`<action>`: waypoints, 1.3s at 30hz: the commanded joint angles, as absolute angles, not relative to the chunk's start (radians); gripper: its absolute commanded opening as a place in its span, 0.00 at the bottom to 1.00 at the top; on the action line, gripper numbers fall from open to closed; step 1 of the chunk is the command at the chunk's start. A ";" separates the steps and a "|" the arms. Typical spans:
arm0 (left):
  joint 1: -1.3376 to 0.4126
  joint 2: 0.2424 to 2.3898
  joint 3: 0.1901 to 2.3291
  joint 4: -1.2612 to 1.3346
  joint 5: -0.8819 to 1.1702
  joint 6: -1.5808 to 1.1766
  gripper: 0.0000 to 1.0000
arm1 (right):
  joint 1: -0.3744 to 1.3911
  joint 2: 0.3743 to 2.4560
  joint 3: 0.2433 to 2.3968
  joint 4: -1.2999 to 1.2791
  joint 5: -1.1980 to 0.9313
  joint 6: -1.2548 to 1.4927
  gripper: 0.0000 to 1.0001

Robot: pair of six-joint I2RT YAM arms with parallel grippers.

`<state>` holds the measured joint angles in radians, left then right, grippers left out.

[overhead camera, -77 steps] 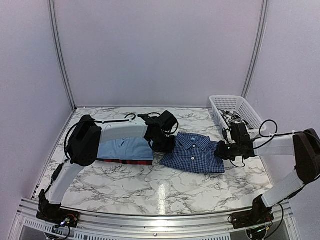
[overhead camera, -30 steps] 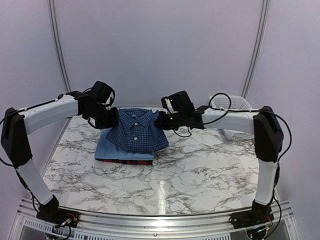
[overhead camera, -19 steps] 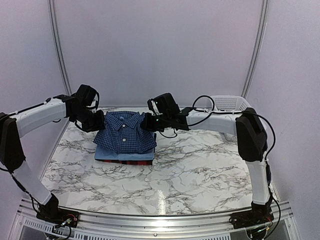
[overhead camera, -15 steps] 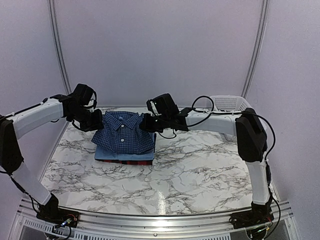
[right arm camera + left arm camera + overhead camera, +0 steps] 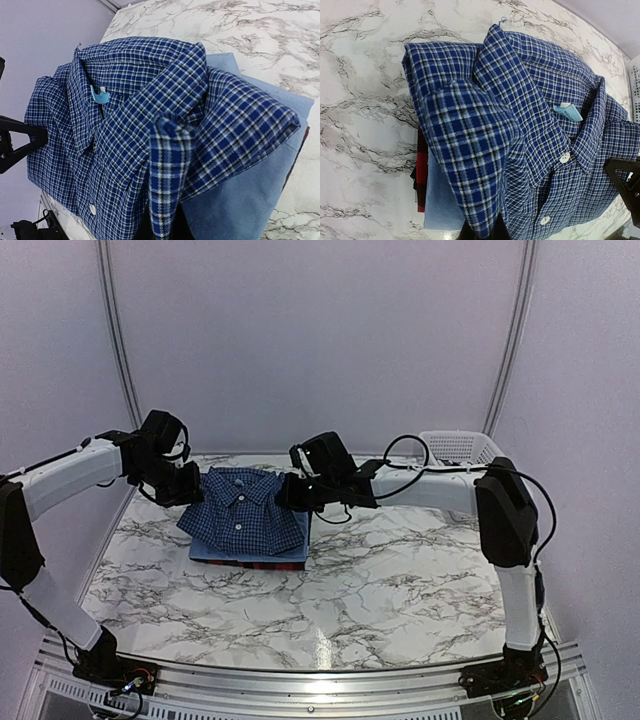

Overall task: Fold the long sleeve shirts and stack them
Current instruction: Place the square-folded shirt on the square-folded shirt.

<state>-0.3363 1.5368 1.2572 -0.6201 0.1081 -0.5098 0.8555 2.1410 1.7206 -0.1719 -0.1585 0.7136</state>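
The folded navy check shirt (image 5: 240, 508) hangs between both grippers, over the stack at the table's back left. My left gripper (image 5: 190, 485) is shut on its left shoulder edge (image 5: 470, 165). My right gripper (image 5: 288, 490) is shut on its right shoulder edge (image 5: 167, 170). Below it lies the folded light blue shirt (image 5: 290, 550), with the dark red shirt (image 5: 262, 565) showing as a strip underneath; both also show in the left wrist view, light blue (image 5: 437, 200) and red (image 5: 421, 170). The shirt's lower hem rests on the stack. The black-and-white checked shirt is not visible.
A white lattice basket (image 5: 462, 447) stands at the back right, partly behind the right arm. Marble tabletop (image 5: 400, 580) stretches across the front and right. Grey walls enclose the back and sides.
Both grippers carried the navy shirt from the table's middle up and leftward over the stack. In the last half second it shifted slightly further left and lower.
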 commanded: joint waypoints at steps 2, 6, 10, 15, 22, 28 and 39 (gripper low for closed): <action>-0.326 1.566 1.244 -0.634 0.105 -0.489 0.00 | 0.868 2.072 1.687 -0.148 -0.143 0.727 0.00; -0.322 1.602 1.231 -0.632 0.091 -0.489 0.00 | 0.861 2.081 1.660 -0.144 -0.135 0.722 0.00; -0.316 1.642 1.226 -0.617 0.065 -0.472 0.00 | 0.841 2.087 1.622 -0.130 -0.136 0.717 0.00; -0.314 1.680 1.215 -0.571 0.050 -0.470 0.04 | 0.813 2.088 1.579 -0.128 -0.128 0.710 0.00; -0.312 1.699 1.212 -0.564 -0.011 -0.476 0.23 | 0.799 2.047 1.522 -0.129 -0.105 0.687 0.17; -0.280 1.655 1.190 -0.566 -0.116 -0.478 0.42 | 0.798 2.005 1.486 -0.143 -0.092 0.658 0.36; -0.258 1.651 1.204 -0.571 -0.089 -0.469 0.34 | 0.818 1.966 1.355 -0.098 -0.094 0.666 0.38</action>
<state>-0.2600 1.6787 1.1919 -0.5694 -0.0872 -0.4808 0.8112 1.9869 1.4071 -0.1192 -0.1024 0.6613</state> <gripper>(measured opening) 0.357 0.374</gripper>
